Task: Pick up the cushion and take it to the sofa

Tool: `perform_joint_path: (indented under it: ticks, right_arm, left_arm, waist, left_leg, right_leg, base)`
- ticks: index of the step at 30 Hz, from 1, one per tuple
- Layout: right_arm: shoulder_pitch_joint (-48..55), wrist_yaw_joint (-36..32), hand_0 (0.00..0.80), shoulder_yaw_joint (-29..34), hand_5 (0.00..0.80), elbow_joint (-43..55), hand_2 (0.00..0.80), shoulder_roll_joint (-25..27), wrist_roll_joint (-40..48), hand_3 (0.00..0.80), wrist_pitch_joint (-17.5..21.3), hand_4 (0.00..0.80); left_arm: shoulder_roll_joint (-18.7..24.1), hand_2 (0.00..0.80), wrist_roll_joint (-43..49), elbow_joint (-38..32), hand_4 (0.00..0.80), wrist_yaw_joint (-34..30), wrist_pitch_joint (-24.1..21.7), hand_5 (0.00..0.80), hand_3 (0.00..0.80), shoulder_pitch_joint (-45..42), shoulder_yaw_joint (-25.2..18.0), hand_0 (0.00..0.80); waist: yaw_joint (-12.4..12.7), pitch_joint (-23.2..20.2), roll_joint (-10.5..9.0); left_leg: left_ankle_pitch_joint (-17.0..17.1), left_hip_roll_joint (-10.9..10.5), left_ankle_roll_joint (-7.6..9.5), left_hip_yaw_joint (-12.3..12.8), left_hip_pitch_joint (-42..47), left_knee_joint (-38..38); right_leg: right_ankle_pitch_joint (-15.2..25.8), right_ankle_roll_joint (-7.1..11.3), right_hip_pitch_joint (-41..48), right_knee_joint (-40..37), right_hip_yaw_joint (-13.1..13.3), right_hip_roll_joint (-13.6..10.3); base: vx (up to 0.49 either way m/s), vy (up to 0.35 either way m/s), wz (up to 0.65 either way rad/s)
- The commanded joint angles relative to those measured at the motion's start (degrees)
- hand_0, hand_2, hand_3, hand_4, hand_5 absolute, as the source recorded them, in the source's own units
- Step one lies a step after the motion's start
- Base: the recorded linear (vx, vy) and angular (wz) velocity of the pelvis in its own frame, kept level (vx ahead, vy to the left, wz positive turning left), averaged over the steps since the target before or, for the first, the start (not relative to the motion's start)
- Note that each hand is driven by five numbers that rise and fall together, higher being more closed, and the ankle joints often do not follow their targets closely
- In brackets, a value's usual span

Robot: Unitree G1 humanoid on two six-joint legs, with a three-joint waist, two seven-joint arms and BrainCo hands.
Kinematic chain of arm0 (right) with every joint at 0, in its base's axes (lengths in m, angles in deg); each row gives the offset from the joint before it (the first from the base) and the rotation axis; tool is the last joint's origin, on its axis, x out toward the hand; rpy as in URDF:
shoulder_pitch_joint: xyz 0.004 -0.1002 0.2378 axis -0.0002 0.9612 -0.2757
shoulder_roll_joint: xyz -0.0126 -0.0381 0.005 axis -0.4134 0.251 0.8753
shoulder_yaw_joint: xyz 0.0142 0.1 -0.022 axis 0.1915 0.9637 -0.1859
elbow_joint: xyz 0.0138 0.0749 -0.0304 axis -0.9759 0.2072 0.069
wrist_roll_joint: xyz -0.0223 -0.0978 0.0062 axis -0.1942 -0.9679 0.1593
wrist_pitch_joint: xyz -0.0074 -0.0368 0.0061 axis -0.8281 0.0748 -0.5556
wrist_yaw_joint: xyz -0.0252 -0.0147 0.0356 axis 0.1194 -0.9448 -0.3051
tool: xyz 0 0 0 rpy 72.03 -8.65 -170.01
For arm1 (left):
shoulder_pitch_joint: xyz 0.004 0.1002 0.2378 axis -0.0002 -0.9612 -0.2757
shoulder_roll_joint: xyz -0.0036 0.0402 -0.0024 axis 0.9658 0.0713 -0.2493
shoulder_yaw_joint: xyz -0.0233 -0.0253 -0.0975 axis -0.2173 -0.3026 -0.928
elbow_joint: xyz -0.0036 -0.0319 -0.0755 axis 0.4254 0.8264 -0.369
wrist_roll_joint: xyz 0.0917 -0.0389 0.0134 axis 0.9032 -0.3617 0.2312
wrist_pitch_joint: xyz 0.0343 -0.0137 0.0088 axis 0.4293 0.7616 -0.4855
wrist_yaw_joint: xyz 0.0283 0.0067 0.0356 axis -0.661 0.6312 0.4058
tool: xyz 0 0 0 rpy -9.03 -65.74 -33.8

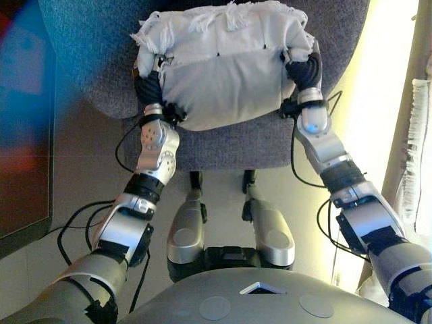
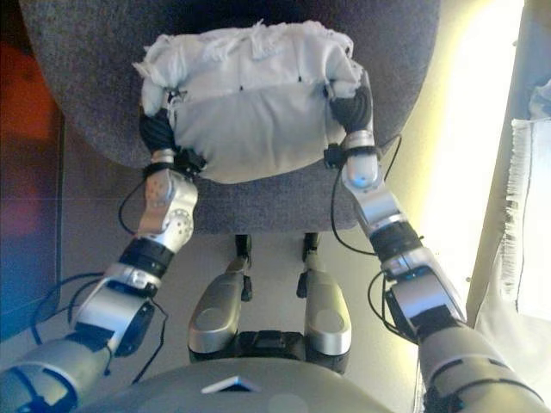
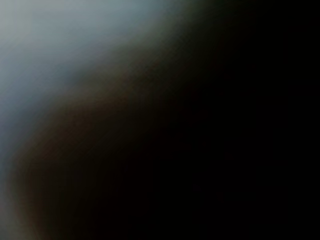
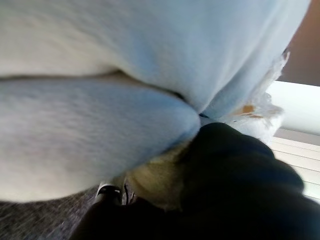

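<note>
A white cushion (image 1: 223,67) with a fringed edge is between my two hands, over the grey upholstered seat (image 1: 223,145) in front of me. My left hand (image 1: 150,86) is pressed into the cushion's left side, with fingertips (image 1: 160,62) hooked over its top fold. My right hand (image 1: 304,67) grips the right side the same way. In the right wrist view the cushion (image 4: 125,75) bulges around the hand's dark cover (image 4: 235,180), with grey seat fabric (image 4: 35,220) below. The left wrist view is dark and blurred and shows nothing clear.
A dark panel (image 1: 20,135) stands at the left. A white fringed cloth (image 1: 415,155) hangs at the right, beside a bright strip of floor (image 1: 385,81). The seat's curved back (image 1: 94,74) wraps around behind the cushion.
</note>
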Motion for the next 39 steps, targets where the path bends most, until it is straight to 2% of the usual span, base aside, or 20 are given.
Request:
perform_joint_path:
  ticks: [1,5,6,7,8,9,11,15,19,21,25,31,36,39]
  right_arm:
    - [-8.32,-0.61,0.800,-7.03,0.800,-5.31,0.800,-2.55,3.60,0.800,-3.73,0.800]
    - [-15.06,-1.18,0.800,-7.20,0.800,-13.79,0.800,-1.41,4.04,0.800,-5.72,0.800]
    - [-16.37,-1.16,0.800,-7.36,0.800,-15.31,0.800,-1.06,3.40,0.800,-6.10,0.800]
    - [-17.93,-0.94,0.765,-7.59,0.765,-16.98,0.765,-0.58,3.03,0.765,-6.77,0.765]
    - [-19.58,-1.47,0.229,-7.79,0.229,-18.95,0.229,0.28,3.42,0.229,-7.53,0.229]
    - [-20.76,-1.95,0.000,-7.93,0.000,-20.31,0.000,1.05,3.87,0.000,-8.00,0.000]
    - [-21.94,-1.55,0.000,-7.94,0.000,-22.13,0.000,2.86,4.14,0.000,-8.00,0.000]
    - [-21.50,1.05,0.000,-6.21,0.000,-23.34,0.000,5.96,5.08,0.000,-6.72,0.000]
    - [-19.02,4.84,0.000,-3.69,0.000,-20.98,0.000,9.86,5.32,0.000,-5.42,0.000]
    - [-16.96,5.54,0.000,-1.87,0.000,-19.02,0.000,13.11,6.84,0.000,-5.22,0.000]
    - [-10.31,8.27,0.000,3.89,0.000,-14.04,0.000,17.11,9.25,0.000,-1.50,0.000]
    - [3.78,12.86,0.000,16.60,0.000,-5.93,0.000,18.18,6.44,0.000,0.93,0.000]
    - [12.66,13.61,0.000,24.20,0.000,-3.01,0.000,18.80,5.57,0.000,2.06,0.000]
    - [16.24,13.94,0.000,27.18,0.000,-1.60,0.000,19.27,5.02,0.000,1.71,0.000]
  left_arm:
    - [-3.56,0.800,1.77,6.01,0.800,0.74,3.47,0.800,0.800,9.79,5.62,0.800]
    - [-1.99,0.800,0.90,12.94,0.800,2.98,6.42,0.800,0.800,16.54,5.59,0.800]
    - [-1.37,0.653,2.29,14.40,0.653,3.58,8.14,0.653,0.653,17.89,5.57,0.653]
    - [-0.52,0.235,5.19,16.59,0.235,3.96,10.57,0.235,0.235,19.47,5.78,0.235]
    - [0.64,0.000,5.95,19.11,0.000,4.39,11.94,0.000,0.000,21.17,6.37,0.000]
    - [1.63,0.000,5.77,20.66,0.000,4.84,13.00,0.000,0.000,22.37,6.55,0.000]
    - [4.52,0.000,3.59,23.45,0.000,5.36,13.18,0.000,0.000,23.77,5.78,0.000]
    - [8.75,0.000,1.15,25.94,0.000,7.48,10.36,0.000,0.000,23.49,2.18,0.000]
    - [13.84,0.000,4.89,25.05,0.000,13.53,9.33,0.000,0.000,20.73,-1.57,0.000]
    - [18.15,0.000,4.65,24.87,0.000,15.30,8.56,0.000,0.000,19.11,-4.47,0.000]
    - [23.76,0.000,4.51,21.73,0.000,20.12,6.43,0.000,0.000,12.26,-11.13,0.000]
    - [24.20,0.000,5.25,15.50,0.000,22.10,7.18,0.000,0.000,-3.13,-20.07,0.000]
    - [22.01,0.000,5.32,15.27,0.000,21.71,8.73,0.000,0.000,-13.81,-24.63,0.000]
    - [20.17,0.000,5.59,15.18,0.000,21.76,9.77,0.000,0.000,-18.74,-25.71,0.000]
  waist:
    - [-0.24,2.72,-2.12]
    - [-0.64,3.74,-1.85]
    - [-0.73,3.75,-1.76]
    - [-0.83,3.75,-1.63]
    - [-1.00,3.75,-1.43]
    - [-1.08,3.75,-1.25]
    - [-1.23,3.75,-0.90]
    - [-1.23,3.75,-0.45]
    - [-1.17,3.03,0.04]
    - [-1.32,1.96,0.42]
    - [-1.16,-0.64,1.16]
    - [-0.76,-5.56,1.79]
    - [-0.46,-9.35,1.70]
    - [-0.12,-11.27,1.47]
  left_leg:
    - [-2.18,-1.36,-1.04,-2.39,-4.25,0.80]
    - [-0.83,-1.47,-1.46,-2.08,-5.80,0.23]
    - [-0.70,-1.52,-1.52,-2.02,-6.17,0.19]
    - [-0.43,-1.62,-1.58,-1.97,-6.68,0.13]
    - [-0.01,-1.68,-1.66,-1.79,-6.99,-0.08]
    - [0.31,-1.72,-1.76,-1.69,-7.23,-0.37]
    - [0.59,-1.91,-1.84,-1.63,-7.38,-0.72]
    - [0.17,-2.27,-1.89,-1.53,-6.15,-0.80]
    - [-0.63,-2.39,-2.07,-1.38,-4.69,-0.58]
    - [-1.27,-2.25,-2.19,-0.86,-3.92,-0.26]
    - [-2.76,-2.03,-2.36,-0.41,-1.98,0.20]
    - [-4.41,-2.18,-2.15,-0.99,1.68,-0.88]
    - [-5.48,-2.29,-1.79,-1.56,4.48,-0.56]
    - [-5.92,-2.24,-1.64,-1.87,6.10,-0.60]
  right_leg:
    - [-2.56,5.85,-2.02,0.81,1.87,-4.63]
    - [-1.69,6.05,-4.35,1.31,1.61,-4.80]
    - [-1.60,6.09,-4.81,1.38,1.51,-4.87]
    - [-1.38,6.17,-5.52,1.50,1.45,-4.93]
    - [-1.04,6.24,-6.10,1.52,1.44,-4.99]
    - [-0.82,6.33,-6.53,1.49,1.47,-5.02]
    - [-0.65,6.57,-6.96,1.48,1.55,-5.18]
    - [-1.19,6.64,-6.21,1.85,1.10,-5.42]
    - [-2.21,6.68,-5.15,2.40,0.65,-5.67]
    - [-2.85,6.70,-4.59,2.62,0.45,-6.00]
    - [-4.31,6.64,-2.73,3.01,-0.03,-6.46]
    - [-5.72,6.65,0.68,2.37,-0.74,-6.57]
    - [-6.44,6.49,4.00,1.94,-1.37,-6.60]
    - [-6.56,6.62,6.02,1.43,-1.84,-6.56]
  base:
    - [-0.074,0.047,0.01]
    - [-0.051,0.063,0.00]
    - [-0.029,0.075,0.01]
    - [-0.033,0.082,0.02]
    - [-0.034,0.088,0.01]
    - [-0.027,0.086,0.01]
    - [-0.002,0.082,0.00]
    - [0.009,0.046,0.02]
    - [0.011,0.052,-0.01]
    - [0.032,0.077,-0.04]
    - [0.078,0.053,0.01]
    - [0.131,0.016,0.01]
    - [0.179,0.000,0.02]
    - [0.168,-0.020,0.01]
